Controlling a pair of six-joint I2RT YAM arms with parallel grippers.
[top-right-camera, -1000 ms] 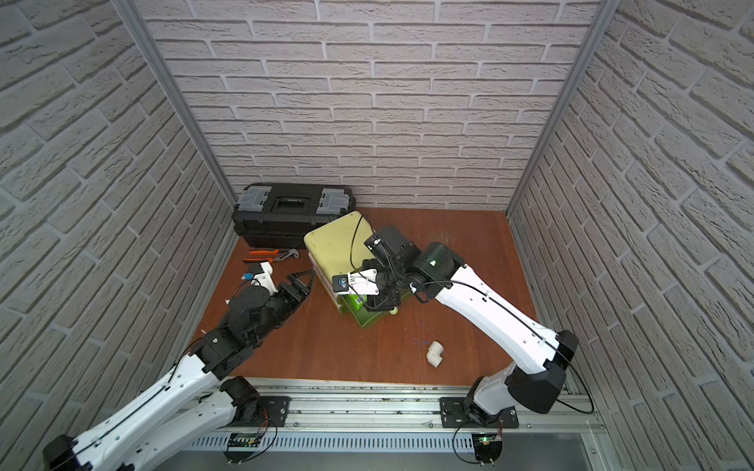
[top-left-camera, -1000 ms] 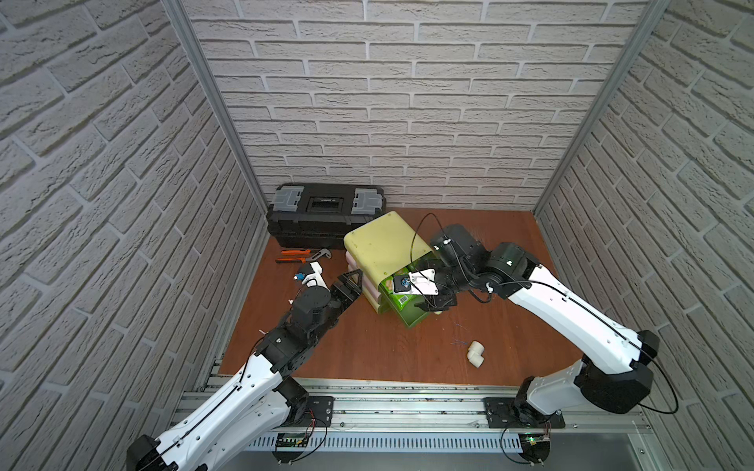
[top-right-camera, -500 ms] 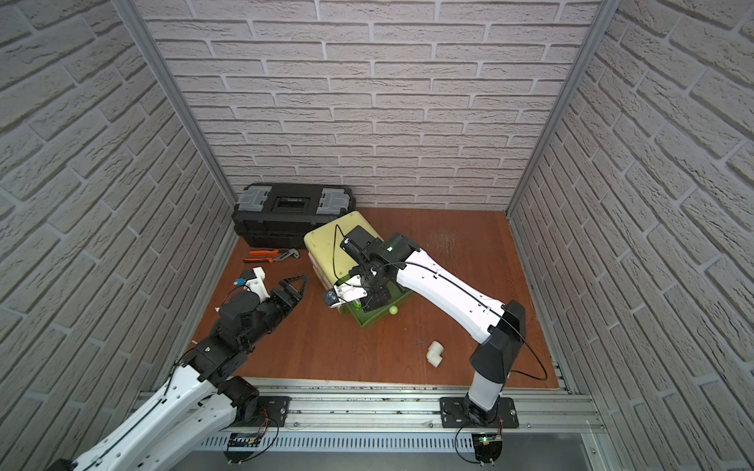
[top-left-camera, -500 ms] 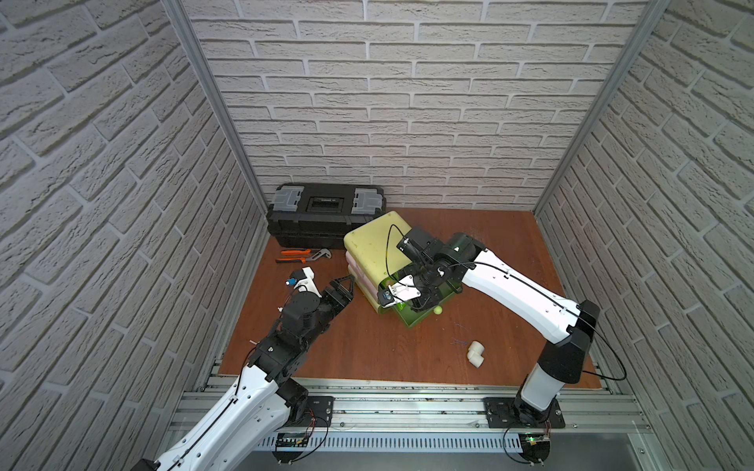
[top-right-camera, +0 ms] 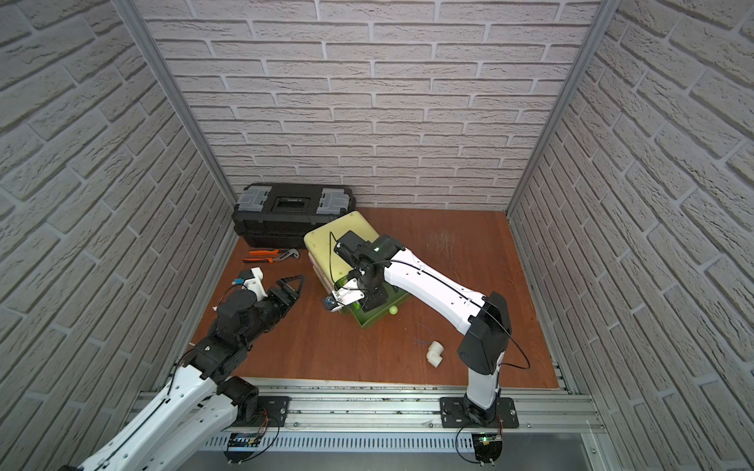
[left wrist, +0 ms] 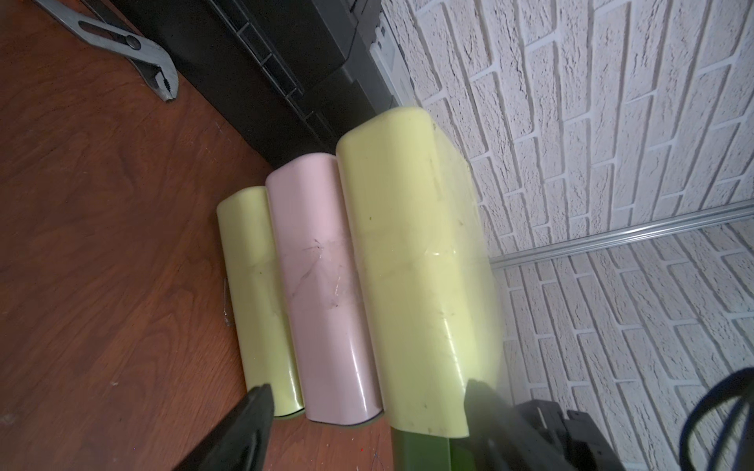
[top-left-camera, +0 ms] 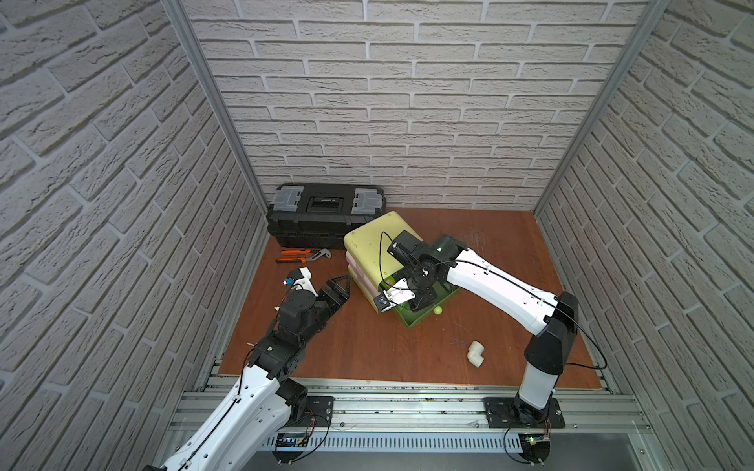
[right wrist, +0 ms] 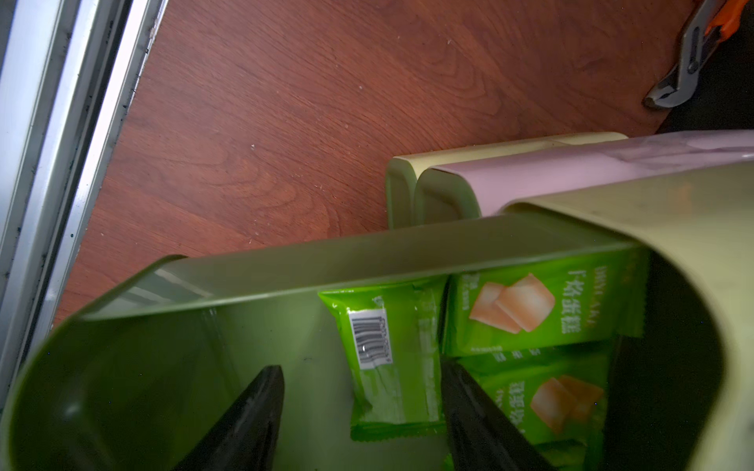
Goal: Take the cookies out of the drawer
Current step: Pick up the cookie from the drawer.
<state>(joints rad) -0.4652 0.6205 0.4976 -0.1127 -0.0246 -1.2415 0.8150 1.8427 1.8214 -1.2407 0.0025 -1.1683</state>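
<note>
The right tool [right wrist: 361, 367] is positioned in the pulled-out drawer [right wrist: 122, 359], jaws apart and empty. The nearest of the cookies [right wrist: 387, 359], a green packet lying flat, barcode up, on the drawer floor, sits directly ahead between the two fingers with its long axis parallel to them, so closure would act across its short width. The left tool [top-left-camera: 338, 287] hangs open and empty beside the drawer unit [top-left-camera: 373, 244], farther from the packets, over a brown wood-grain table [top-left-camera: 367, 346] enclosed by white brick-pattern walls [top-left-camera: 408, 102].
</note>
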